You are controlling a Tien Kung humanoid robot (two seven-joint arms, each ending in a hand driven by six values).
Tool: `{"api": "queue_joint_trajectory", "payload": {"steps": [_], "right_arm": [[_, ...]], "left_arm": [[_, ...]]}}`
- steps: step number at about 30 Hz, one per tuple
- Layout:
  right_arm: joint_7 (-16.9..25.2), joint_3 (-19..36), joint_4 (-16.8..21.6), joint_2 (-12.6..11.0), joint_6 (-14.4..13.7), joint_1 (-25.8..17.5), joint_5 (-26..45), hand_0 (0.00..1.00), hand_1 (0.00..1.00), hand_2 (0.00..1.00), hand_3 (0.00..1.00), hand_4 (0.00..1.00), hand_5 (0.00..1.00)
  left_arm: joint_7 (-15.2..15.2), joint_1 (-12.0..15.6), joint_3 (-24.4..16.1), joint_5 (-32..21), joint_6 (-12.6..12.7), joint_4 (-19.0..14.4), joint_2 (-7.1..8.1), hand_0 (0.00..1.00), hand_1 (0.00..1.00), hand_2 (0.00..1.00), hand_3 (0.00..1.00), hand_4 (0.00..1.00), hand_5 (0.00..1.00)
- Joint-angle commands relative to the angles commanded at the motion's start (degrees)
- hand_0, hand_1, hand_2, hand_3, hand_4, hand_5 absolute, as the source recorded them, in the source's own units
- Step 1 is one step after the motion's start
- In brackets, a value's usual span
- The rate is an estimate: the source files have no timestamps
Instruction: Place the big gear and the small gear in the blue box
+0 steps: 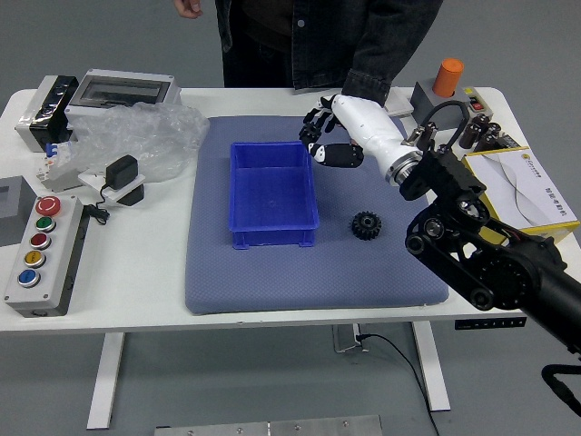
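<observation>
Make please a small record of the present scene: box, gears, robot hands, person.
Box: blue box, no gear visible inside
Gear on mat: one black gear, to the box's right, not touching it
Second gear: not clearly visible; possibly in the right hand
Right hand: at the box's far right corner; grasp unclear
Left hand: not in view
Person: standing at the far side; one hand visible, away from the box

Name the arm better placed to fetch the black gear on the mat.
Right, most likely: the black gear lies right of the blue box, on the side where the right hand reaches in. The left arm is out of view.
</observation>
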Motion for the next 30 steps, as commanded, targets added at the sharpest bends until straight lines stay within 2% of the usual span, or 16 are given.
{"api": "queue_joint_trajectory", "payload": {"steps": [8, 9, 14, 15, 20, 21, 26, 27, 30], "right_arm": [[0.7, -2.1, -1.3, 3.7, -0.7, -1.1, 1.4, 0.618, 0.497, 0.477, 0.502, 0.587, 0.002], [0.8, -2.3, -1.5, 4.0, -0.7, -1.2, 1.6, 0.67, 0.51, 0.498, 0.531, 0.587, 0.013], [0.9, -2.9, -3.1, 5.2, 0.1, -1.6, 2.9, 0.67, 0.51, 0.498, 0.531, 0.587, 0.013], [0.8, -3.0, -3.3, 5.3, 0.4, -1.7, 3.3, 0.682, 0.555, 0.597, 0.654, 0.64, 0.229], [0.0, -2.8, -4.2, 5.6, 2.7, -1.8, 4.7, 0.682, 0.555, 0.597, 0.654, 0.64, 0.229], [-0.2, -2.7, -4.4, 5.6, 3.2, -1.8, 5.1, 0.677, 0.628, 0.73, 0.863, 0.739, 0.263], [-0.7, -2.3, -4.7, 5.5, 4.5, -1.6, 6.1, 0.677, 0.628, 0.73, 0.863, 0.739, 0.263], [-0.8, -2.3, -4.7, 5.5, 4.6, -1.6, 6.3, 0.721, 0.661, 0.792, 0.919, 0.802, 0.328], [-0.9, -2.2, -4.6, 5.4, 5.1, -1.5, 6.9, 0.721, 0.661, 0.792, 0.919, 0.802, 0.328]], "left_arm": [[0.0, 0.1, 0.0, 0.1, 0.0, 0.0, -0.11, 0.849, 0.798, 0.799, 0.843, 0.583, 0.063], [0.0, 0.1, 0.0, 0.1, 0.0, 0.0, -0.11, 0.849, 0.798, 0.799, 0.843, 0.583, 0.063], [0.1, 0.1, 0.1, 0.0, 0.0, 0.0, -0.14, 0.849, 0.798, 0.799, 0.843, 0.583, 0.063], [0.1, 0.1, 0.2, 0.0, 0.0, 0.0, -0.14, 0.849, 0.798, 0.799, 0.843, 0.583, 0.063], [0.1, 0.1, 0.3, -0.1, 0.0, 0.0, -0.14, 0.849, 0.798, 0.799, 0.843, 0.583, 0.063], [0.1, 0.1, 0.3, -0.1, 0.0, 0.0, -0.14, 0.849, 0.798, 0.799, 0.843, 0.583, 0.063], [0.1, 0.1, 0.3, 0.0, 0.0, 0.0, -0.14, 0.849, 0.798, 0.799, 0.843, 0.583, 0.063], [0.1, 0.1, 0.3, -0.1, 0.0, 0.0, -0.14, 0.849, 0.798, 0.799, 0.843, 0.583, 0.063], [0.1, 0.1, 0.3, -0.1, 0.0, 0.0, -0.14, 0.849, 0.798, 0.799, 0.843, 0.583, 0.063]]}}
